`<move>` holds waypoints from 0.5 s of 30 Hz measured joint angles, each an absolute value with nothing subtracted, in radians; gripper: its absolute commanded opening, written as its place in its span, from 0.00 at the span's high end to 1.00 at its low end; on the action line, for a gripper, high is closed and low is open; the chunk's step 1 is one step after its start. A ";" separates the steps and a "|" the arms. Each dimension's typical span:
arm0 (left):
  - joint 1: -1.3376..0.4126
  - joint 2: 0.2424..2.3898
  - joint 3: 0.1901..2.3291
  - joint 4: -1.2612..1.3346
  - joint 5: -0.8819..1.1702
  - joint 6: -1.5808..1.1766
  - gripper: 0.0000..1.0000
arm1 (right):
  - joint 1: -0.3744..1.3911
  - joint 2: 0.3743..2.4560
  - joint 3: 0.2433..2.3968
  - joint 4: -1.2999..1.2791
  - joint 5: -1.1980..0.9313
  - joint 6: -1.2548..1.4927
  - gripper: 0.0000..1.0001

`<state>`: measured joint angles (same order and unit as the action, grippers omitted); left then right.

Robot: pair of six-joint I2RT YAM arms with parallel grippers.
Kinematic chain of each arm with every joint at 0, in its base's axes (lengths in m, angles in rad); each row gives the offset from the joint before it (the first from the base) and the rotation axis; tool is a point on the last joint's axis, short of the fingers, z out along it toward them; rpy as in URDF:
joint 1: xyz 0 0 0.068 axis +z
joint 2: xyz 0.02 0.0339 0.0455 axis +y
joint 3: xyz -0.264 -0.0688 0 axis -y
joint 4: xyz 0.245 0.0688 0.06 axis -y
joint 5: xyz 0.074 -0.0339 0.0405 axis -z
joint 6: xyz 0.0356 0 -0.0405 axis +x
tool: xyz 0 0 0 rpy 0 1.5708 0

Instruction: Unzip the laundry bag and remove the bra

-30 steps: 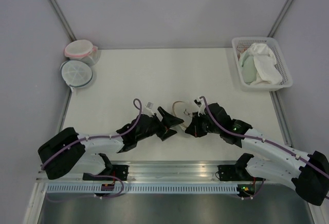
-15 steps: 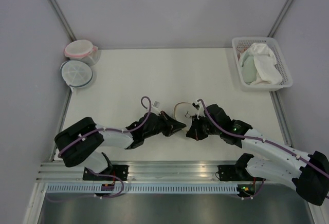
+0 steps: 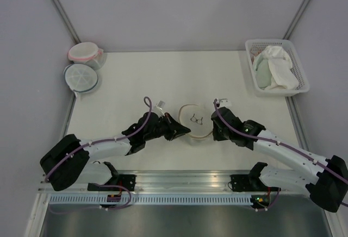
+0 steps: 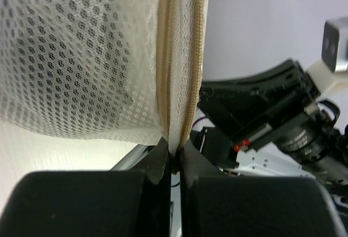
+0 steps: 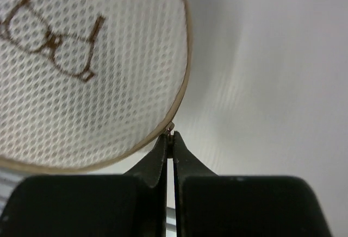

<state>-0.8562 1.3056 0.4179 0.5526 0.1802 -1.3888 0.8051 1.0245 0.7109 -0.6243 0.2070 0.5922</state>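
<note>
The laundry bag is held at the near middle of the surface, between your two tools. Its mesh hides whatever lies inside; no view lets you see through it. From above, the left tool covers its left edge and the right tool covers part of its right edge. You cannot tell whether the case rests flat or is lifted.

The case is small and round, cream honeycomb mesh with a tan rim. A tiny dark line drawing of a bra marks its top. In the left wrist view the laundry bag is cut off by the frame, and its tan zip band runs straight down the picture to the tool tips. The right wrist view shows the laundry bag as a taut disc, also cut off at the left.

Your left tool is pinched narrow on the bag's zip seam, cream tape caught between its black tips. Your right tool is closed to a sliver at the tan rim, nipping a tiny tab too small to name.

Far left stand a pink-rimmed tub and a blue-grey-rimmed tub, touching. At the far right corner a white slotted basket holds a rumpled white cloth and a pale green cloth.
</note>
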 measured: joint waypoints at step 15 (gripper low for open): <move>-0.617 1.403 0.721 0.155 0.530 -0.892 0.53 | 0.768 1.149 0.792 -0.578 0.437 0.590 1.00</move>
